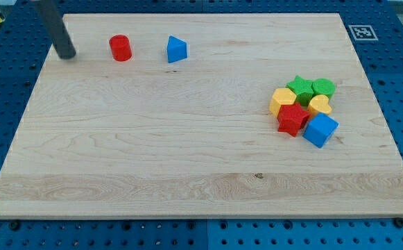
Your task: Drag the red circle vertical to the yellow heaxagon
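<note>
The red circle (pixel 120 48) is a short red cylinder near the view's top left of the wooden board (pixel 187 160). My tip (pixel 67 55) is at the board's top left, to the left of the red circle and apart from it. The yellow hexagon (pixel 281 101) lies at the view's right, on the left side of a tight cluster of blocks. A blue triangle block (pixel 177 49) sits just right of the red circle.
The cluster at the right also holds a green star (pixel 300 88), a green block (pixel 323 87), a yellow block (pixel 320 105), a red star (pixel 293 119) and a blue cube (pixel 320 130). A marker tag (pixel 361 32) is at the board's top right corner.
</note>
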